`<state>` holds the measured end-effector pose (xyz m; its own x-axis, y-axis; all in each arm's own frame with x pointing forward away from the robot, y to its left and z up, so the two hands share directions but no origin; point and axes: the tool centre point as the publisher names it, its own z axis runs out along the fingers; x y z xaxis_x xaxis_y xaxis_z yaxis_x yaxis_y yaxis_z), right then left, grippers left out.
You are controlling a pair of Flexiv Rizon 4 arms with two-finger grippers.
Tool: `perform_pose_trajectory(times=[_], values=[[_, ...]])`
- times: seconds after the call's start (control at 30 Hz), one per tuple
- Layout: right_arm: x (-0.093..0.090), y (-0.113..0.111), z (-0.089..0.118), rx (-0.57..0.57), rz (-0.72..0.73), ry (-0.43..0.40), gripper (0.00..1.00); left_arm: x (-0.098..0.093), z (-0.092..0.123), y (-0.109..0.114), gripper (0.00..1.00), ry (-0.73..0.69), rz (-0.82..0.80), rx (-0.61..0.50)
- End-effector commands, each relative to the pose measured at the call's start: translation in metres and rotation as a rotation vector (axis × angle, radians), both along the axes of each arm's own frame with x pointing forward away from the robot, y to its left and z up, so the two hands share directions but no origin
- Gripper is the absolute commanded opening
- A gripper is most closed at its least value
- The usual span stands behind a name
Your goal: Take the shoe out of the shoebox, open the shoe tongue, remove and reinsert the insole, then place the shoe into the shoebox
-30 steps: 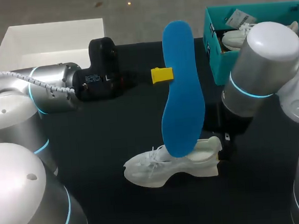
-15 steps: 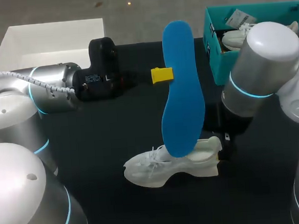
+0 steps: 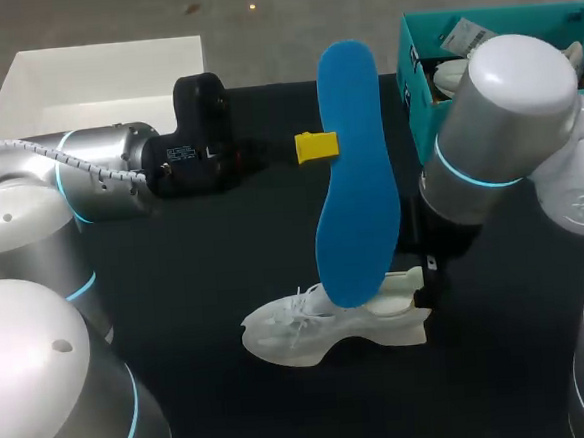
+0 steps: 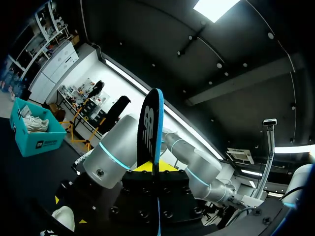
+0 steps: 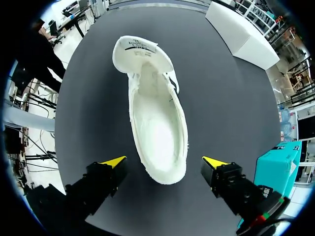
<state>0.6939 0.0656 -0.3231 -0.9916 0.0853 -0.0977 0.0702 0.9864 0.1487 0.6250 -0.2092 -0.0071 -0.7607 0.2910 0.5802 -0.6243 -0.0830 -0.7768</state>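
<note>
**Insole up in the air, shoe waiting below**

The left gripper (image 3: 325, 146) is clamped on the blue insole (image 3: 355, 189). It pinches the insole by its side edge, in the upper half. The insole is held on a strong slant, with its broad blue face turned up. Its low end hangs over the middle of the white shoe (image 3: 310, 333). From above I cannot tell if that low end touches the shoe. In the right wrist view no blue shows inside the shoe, so I think the insole is not in yet.

The shoe sits on its sole on the black table (image 3: 226, 274). Its long way goes side to side, with the toe toward my left arm and the heel toward my right arm. Its mouth is open and faces up.

The right gripper (image 5: 164, 163) is the one nearer the shoe. Its two fingers are spread apart, one on each side of the heel. They do not touch it.

What matters most for the next move is that the insole slants and its long way runs across the shoe's. I think the insole has to turn until its long way lines up with the shoe's. Then its low end can slide in toward the toe. The shoe may slip, so the right gripper may need to hold the heel.

The teal shoebox (image 3: 419, 100) stands at the far right of the table, well apart from the shoe.
</note>
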Motion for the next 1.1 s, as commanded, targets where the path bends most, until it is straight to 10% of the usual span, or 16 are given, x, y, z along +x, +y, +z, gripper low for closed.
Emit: perform_pose_trajectory(times=[0.03, 0.7, 1.1], values=[[0.004, 0.024, 0.004, -0.045, -0.003, -0.002, 1.0, 0.0, 0.0, 0.0, 0.0, 0.0, 0.001, -0.002], [0.035, 0.062, -0.026, -0.046, 0.107, -0.049, 0.97, 0.0, 0.0, 0.0, 0.0, 0.0, 0.001, -0.002], [0.031, 0.079, -0.061, -0.021, 0.155, 0.015, 0.17, 0.0, 0.0, 0.0, 0.0, 0.0, 0.001, -0.002]])
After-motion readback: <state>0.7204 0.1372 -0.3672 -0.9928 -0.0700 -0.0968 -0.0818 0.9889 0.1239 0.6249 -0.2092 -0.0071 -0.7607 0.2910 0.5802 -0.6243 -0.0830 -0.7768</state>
